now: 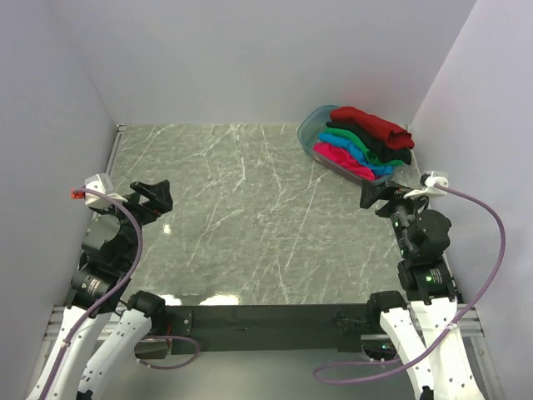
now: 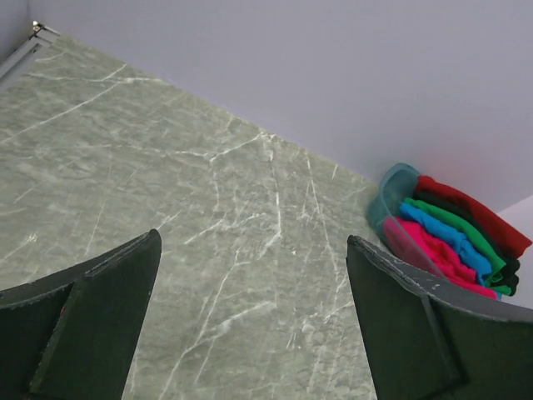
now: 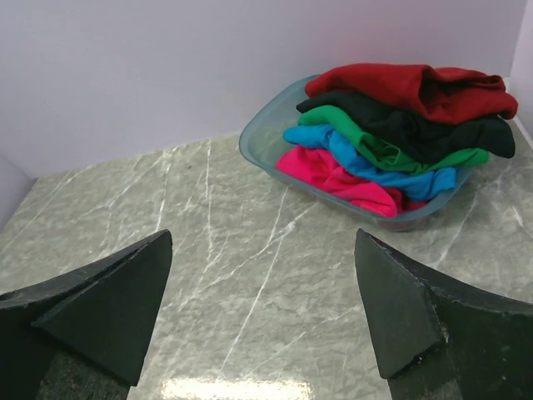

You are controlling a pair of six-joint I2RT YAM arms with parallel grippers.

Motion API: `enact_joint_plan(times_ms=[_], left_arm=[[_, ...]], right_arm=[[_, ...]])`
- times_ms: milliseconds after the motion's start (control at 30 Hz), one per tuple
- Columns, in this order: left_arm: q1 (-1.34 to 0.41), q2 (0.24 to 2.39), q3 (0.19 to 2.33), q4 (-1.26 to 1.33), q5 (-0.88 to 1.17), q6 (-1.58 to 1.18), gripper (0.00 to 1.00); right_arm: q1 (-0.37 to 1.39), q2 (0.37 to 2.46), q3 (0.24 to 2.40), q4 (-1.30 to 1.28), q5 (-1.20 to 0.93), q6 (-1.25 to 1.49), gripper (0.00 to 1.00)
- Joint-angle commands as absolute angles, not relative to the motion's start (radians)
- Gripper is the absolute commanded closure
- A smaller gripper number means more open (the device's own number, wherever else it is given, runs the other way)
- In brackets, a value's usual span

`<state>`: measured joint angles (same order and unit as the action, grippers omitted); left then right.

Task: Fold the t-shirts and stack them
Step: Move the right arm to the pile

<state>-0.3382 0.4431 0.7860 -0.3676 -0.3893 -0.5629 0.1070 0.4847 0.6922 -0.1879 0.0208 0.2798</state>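
Pale walls enclosed a grey-green marble table (image 1: 250,225). In the top view, the t-shirts (image 1: 366,140) lay piled in a clear tub (image 1: 306,127) at the far right corner, dark red on top, pink lowest. The left gripper (image 1: 155,198) hung at the near left. The right gripper (image 1: 376,193) hung just near of the tub. In the left wrist view, its jaws stood wide over the marble, holding nothing, with the tub far off to the right. In the right wrist view, the jaws stood equally wide and held nothing, the pile ahead of them.

Plain pale lavender walls (image 1: 250,58) close round the bench (image 1: 250,217) on three sides; its grey-green marbled top shows a bright glare near its front edge.
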Motion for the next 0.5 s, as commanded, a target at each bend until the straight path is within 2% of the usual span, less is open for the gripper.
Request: enact_joint_plan(times_ms=[0, 267, 467], left_arm=[[-0.341, 0.468, 0.819, -0.361, -0.42, -0.561, 0.01], [-0.341, 0.497, 0.807, -0.341, -0.385, -0.561, 0.01], [-0.341, 0.537, 0.808, -0.331, -0.351, -0.561, 0.01]], right_arm=[[0.107, 0.465, 0.67, -0.153, 0.054, 0.285, 0.04], [0.109, 0.459, 0.672, -0.161, 0.086, 0.276, 0.04], [0.11, 0.595, 0.759, -0.155, 0.052, 0.259, 0.04]])
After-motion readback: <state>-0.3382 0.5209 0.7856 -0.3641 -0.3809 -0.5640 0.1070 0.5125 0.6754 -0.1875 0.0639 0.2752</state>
